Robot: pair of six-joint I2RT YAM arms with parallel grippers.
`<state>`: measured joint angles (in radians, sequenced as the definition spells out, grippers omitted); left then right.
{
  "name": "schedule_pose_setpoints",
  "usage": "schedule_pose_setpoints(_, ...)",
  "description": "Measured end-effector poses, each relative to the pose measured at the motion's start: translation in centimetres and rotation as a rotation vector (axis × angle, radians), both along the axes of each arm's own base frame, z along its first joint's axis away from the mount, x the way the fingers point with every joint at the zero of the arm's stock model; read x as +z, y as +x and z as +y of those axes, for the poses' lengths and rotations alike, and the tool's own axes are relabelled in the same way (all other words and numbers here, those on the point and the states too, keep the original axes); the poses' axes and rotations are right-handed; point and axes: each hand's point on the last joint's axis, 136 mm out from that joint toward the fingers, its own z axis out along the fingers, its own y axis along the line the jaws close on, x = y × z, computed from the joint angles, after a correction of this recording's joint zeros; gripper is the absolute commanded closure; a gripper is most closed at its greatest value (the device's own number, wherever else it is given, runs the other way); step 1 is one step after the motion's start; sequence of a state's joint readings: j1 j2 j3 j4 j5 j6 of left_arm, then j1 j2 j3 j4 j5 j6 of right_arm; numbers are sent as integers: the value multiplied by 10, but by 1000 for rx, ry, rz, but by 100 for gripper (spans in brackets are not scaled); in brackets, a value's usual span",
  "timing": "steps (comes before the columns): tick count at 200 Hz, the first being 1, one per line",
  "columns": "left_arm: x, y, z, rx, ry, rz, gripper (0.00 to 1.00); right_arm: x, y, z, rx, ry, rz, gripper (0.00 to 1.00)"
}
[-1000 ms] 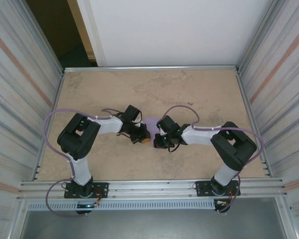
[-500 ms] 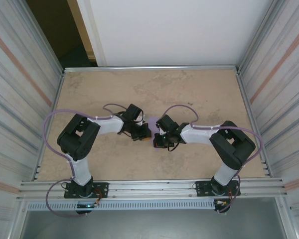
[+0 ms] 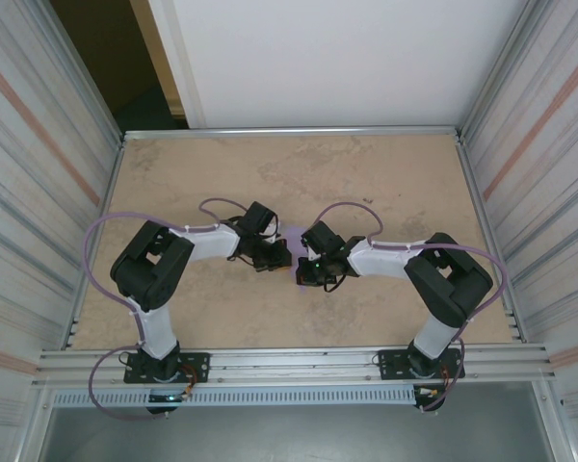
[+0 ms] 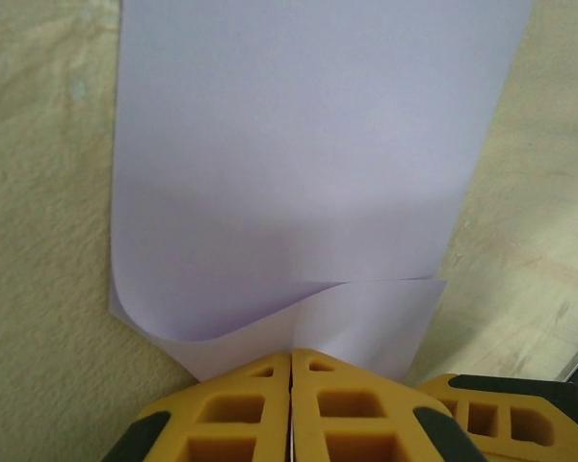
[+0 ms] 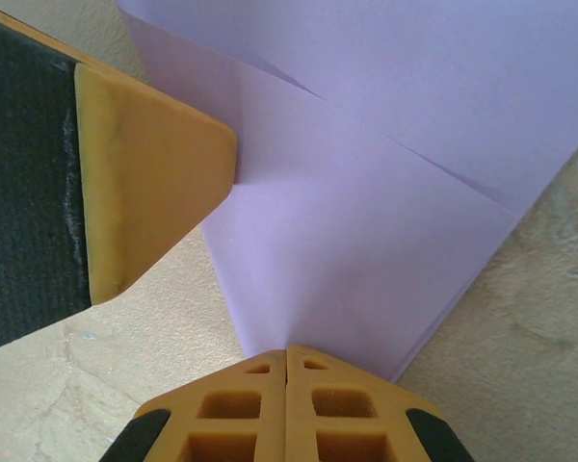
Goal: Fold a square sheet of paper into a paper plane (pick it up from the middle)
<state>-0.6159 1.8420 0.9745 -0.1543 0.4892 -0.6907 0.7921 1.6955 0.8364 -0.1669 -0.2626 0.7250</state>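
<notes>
Early going: the square sheet of paper (image 4: 299, 173) is being gripped by the left hand (image 4: 291, 356) and right hand (image 5: 287, 352), both clamped on it; most folds are judged outstanding.

Both arms fold inward; the left pincer (image 4: 291, 358) and right pincer (image 5: 287, 354) nearly meet, each pinched shut on the square sheet of paper (image 4: 299, 164).

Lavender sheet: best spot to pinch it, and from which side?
Probably the curled near edge. In the left wrist view the sheet lies flat on the table except that edge, which lifts; thin flat paper offers no other lip. Come in low from that side, one finger over and one under, where the left claw is shut on it.
</notes>
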Motion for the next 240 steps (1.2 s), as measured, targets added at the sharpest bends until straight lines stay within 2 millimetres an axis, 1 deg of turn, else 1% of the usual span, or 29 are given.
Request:
schedule_pose_setpoints(26, 0, 9, 9, 18, 1, 14, 91, 0, 2, 2, 0, 4, -4, 100)
schedule_pose_setpoints(81, -1, 42, 30, 37, -19, 28, 91, 0, 6, 6, -1, 16, -18, 100)
schedule_pose_setpoints(126, 0, 58, 41, 30, -25, 25, 91, 1, 9, 7, 21, 16, -43, 100)
schedule_pose_setpoints(140, 1, 68, 51, 52, -4, 4, 91, 1, 9, 5, 40, 6, -46, 99)
schedule_pose_setpoints(165, 3, 92, 76, 117, 41, -39, 90, 2, 7, 2, 84, -9, -52, 98)
schedule_pose_setpoints(180, 6, 101, 90, 156, 55, -55, 87, 3, 6, -1, 103, -21, -51, 95)
schedule_pose_setpoints(187, 11, 104, 94, 171, 54, -67, 85, 4, 4, -4, 102, -27, -46, 94)
schedule_pose_setpoints(196, 19, 105, 96, 183, 46, -84, 82, 9, 4, -5, 102, -26, -48, 87)
schedule_pose_setpoints(208, 31, 101, 96, 202, 24, -106, 79, 21, 6, -5, 94, -8, -71, 75)
schedule_pose_setpoints(222, 46, 91, 94, 220, -21, -124, 78, 45, 12, -2, 58, 41, -119, 68)
schedule_pose_setpoints(240, 53, 76, 92, 243, -77, -121, 74, 78, 25, 3, -19, 123, -195, 60)
